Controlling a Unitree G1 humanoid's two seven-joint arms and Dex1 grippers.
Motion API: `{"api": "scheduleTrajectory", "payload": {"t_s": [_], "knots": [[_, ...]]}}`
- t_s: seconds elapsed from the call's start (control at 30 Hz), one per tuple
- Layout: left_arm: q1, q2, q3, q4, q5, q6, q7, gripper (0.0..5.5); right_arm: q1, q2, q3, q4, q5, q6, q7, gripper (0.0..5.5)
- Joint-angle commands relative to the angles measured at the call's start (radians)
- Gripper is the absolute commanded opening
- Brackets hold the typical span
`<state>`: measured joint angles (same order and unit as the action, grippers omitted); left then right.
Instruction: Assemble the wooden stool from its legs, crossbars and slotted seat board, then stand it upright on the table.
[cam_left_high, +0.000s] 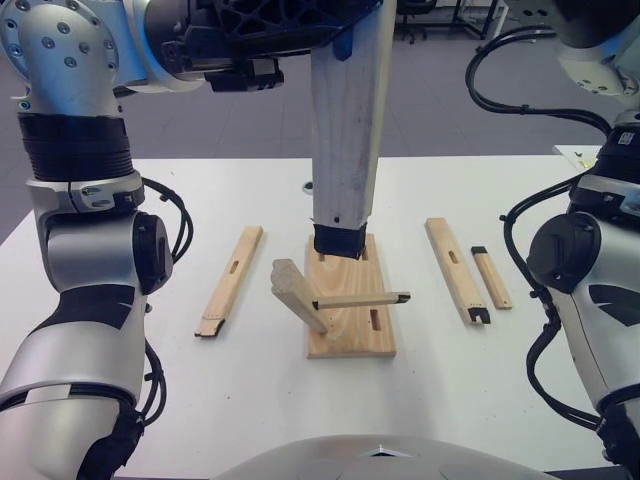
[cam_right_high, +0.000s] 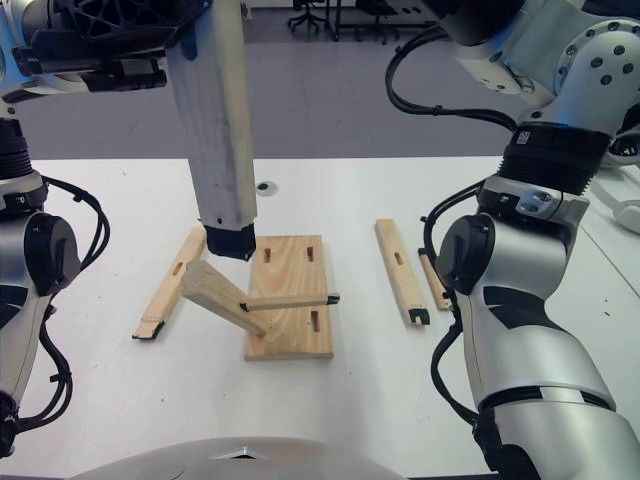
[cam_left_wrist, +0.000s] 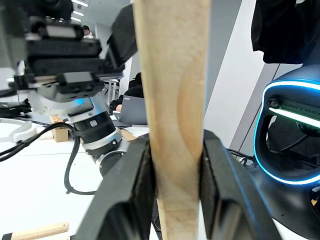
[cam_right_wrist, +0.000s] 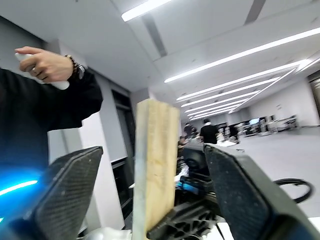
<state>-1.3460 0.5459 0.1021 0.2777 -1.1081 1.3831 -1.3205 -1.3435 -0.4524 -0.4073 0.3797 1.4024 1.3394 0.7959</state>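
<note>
Overhead, the leg (cam_left_high: 345, 130) runs out of the top of both eye views, so its upper end and the grip on it are cut off there. The left wrist view settles it: the left gripper (cam_left_wrist: 175, 165) is clenched on the leg, both black fingers (cam_left_wrist: 142, 190) pressed flat to the pale, grained wood. In the right wrist view the right gripper (cam_right_wrist: 152, 150) stands spread around the leg's end, with a gap on either side and neither pad touching. The leg hangs upright over the middle of the table (cam_left_high: 250, 400). Its black-capped lower end hangs in the air, well above the board (cam_left_high: 352, 335), and hides part of its far edge. The board lies flat, light wood with small slots. Across its near left part leans a second leg (cam_left_high: 297, 293), tilted, with a thin crossbar (cam_left_high: 362, 299) jutting from it to the right, dark at the tip. A left bar (cam_left_high: 230, 280) lies well apart on the table; a right bar (cam_left_high: 455, 270) and a short bar (cam_left_high: 491, 277) lie just beside each other on the other side.
</note>
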Motion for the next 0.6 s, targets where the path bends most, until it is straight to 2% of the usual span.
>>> {"api": "scheduleTrajectory", "payload": {"t_s": [0.03,0.37,0.6], "knots": [[-0.014,-0.025,-0.02,-0.014,-0.027,0.053,-0.008,1.01,-0.046,0.035,0.029,0.043,0.016,0.05,-0.011,3.77],[-0.009,-0.112,-0.002,-0.042,-0.106,0.175,0.054,1.01,-0.063,0.096,0.024,0.044,0.122,0.103,-0.014,3.77],[-0.013,-0.129,0.016,-0.024,-0.124,0.201,0.088,1.01,-0.018,0.107,0.056,-0.008,0.244,0.15,-0.064,2.43]]}}
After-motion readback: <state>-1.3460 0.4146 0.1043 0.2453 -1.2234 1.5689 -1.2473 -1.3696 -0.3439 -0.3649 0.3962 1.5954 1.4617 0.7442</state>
